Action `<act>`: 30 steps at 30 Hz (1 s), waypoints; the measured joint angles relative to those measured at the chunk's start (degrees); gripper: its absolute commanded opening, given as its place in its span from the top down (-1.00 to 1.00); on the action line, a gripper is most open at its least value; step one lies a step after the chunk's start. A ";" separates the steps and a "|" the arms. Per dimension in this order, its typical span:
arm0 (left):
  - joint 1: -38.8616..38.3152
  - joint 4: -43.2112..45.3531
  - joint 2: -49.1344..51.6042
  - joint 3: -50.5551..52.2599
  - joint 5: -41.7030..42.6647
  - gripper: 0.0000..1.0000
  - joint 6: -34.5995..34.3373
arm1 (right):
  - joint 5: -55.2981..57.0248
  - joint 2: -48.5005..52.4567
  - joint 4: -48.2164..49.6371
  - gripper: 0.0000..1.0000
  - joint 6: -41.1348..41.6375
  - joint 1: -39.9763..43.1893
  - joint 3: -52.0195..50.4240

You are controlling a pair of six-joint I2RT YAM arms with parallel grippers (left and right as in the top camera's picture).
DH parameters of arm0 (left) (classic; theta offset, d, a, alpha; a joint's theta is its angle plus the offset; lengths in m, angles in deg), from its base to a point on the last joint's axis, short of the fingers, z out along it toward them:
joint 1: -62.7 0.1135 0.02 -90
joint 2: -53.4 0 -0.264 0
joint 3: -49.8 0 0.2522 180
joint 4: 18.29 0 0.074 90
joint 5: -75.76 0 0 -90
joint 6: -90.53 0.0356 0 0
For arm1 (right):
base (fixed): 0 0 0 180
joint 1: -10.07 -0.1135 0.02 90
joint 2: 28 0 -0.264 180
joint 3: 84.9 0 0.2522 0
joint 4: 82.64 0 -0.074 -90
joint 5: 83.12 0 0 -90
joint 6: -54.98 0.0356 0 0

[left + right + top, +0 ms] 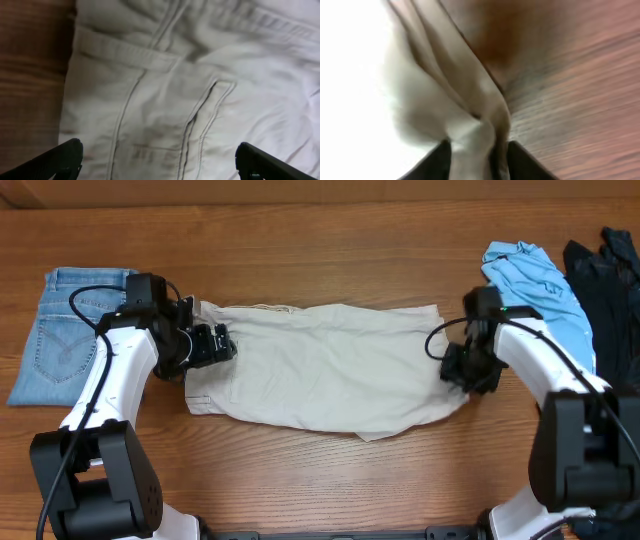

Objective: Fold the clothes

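Observation:
The pale beige shorts point(325, 365) lie flat across the middle of the table, folded into a long band. My left gripper point(218, 345) hovers open over their left end, above the waistband and a pocket seam point(200, 120), with both fingers wide apart point(160, 160). My right gripper point(462, 372) is at the right end of the shorts. It is opening around a bunched fold of the beige cloth point(477, 140), with the wood of the table beside it.
Folded blue denim jeans point(62, 330) lie at the far left. A light blue shirt point(535, 280) and a dark garment point(610, 275) are piled at the far right. The wooden table point(320, 240) shows bare wood behind and in front of the shorts.

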 measured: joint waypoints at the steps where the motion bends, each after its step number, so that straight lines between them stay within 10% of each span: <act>1: -0.07 0.98 0.00 0.02 0.79 -1.00 1.03 | 0.39 -1.75 0.37 0.00 -0.15 0.00 1.40; 10: -4.07 11.61 0.11 0.02 3.63 -1.00 5.64 | -3.74 -6.34 10.10 0.63 -6.60 -0.02 5.35; 19: -6.38 18.53 3.45 0.00 3.67 -0.72 6.47 | -9.88 -0.02 13.97 0.63 -12.33 0.00 5.35; 30: -6.49 31.06 13.18 0.00 3.74 -1.00 2.23 | -12.68 8.26 25.62 0.57 -15.08 -0.02 5.35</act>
